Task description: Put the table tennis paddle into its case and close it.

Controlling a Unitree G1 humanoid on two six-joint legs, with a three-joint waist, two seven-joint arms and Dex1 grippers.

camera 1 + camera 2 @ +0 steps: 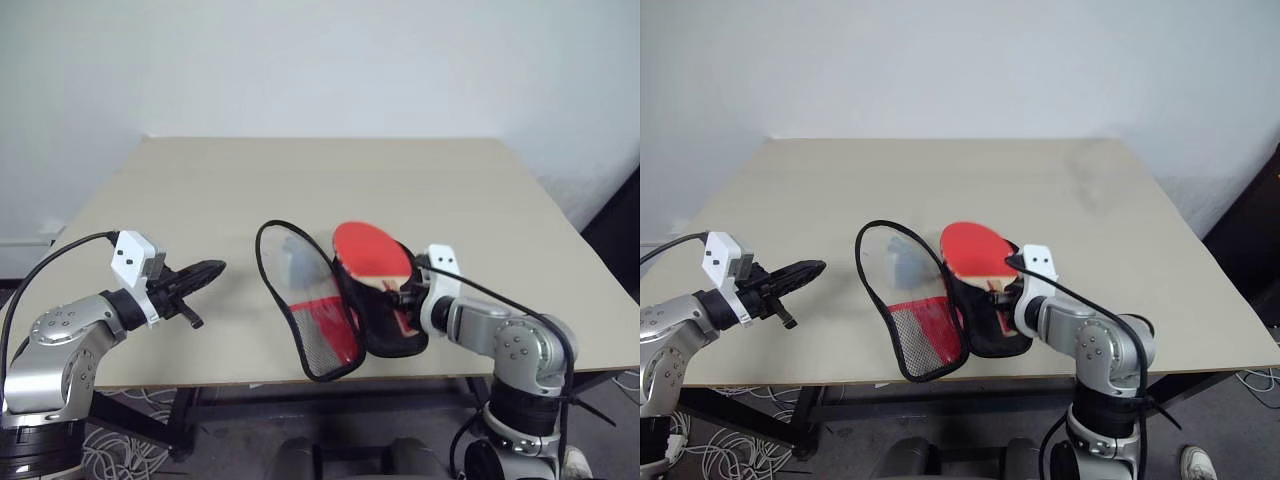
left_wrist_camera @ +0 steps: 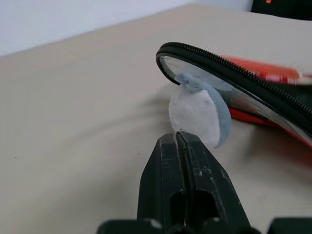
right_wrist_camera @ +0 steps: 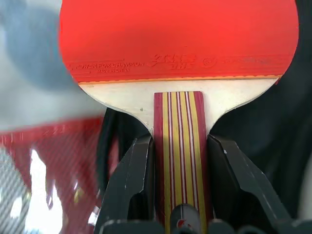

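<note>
- One table (image 1: 300,180) is bearing everything; its top is tan.
- One case (image 1: 325,300) is lying open near the front edge, its two halves spread apart: one flap with a clear window and red mesh is standing tilted on the robot's left, and one black-lined half is lying on the right.
- One paddle (image 1: 372,250) is sitting over the black-lined half, red face up and tilted, its head pointing away from the robot.
- One grey-blue lump (image 2: 200,112) is resting on the table under the case's flap.
- Two grippers are showing.
- The right gripper (image 3: 178,161) is grasping the paddle: its two fingers (image 3: 134,165) are pressing on the two reddish sides of the striped wooden handle.
- The left gripper (image 1: 195,277) is hovering over the table well to the left of the case, clenched on nothing, its two fingers pressing together and pointing toward the lump.
</note>
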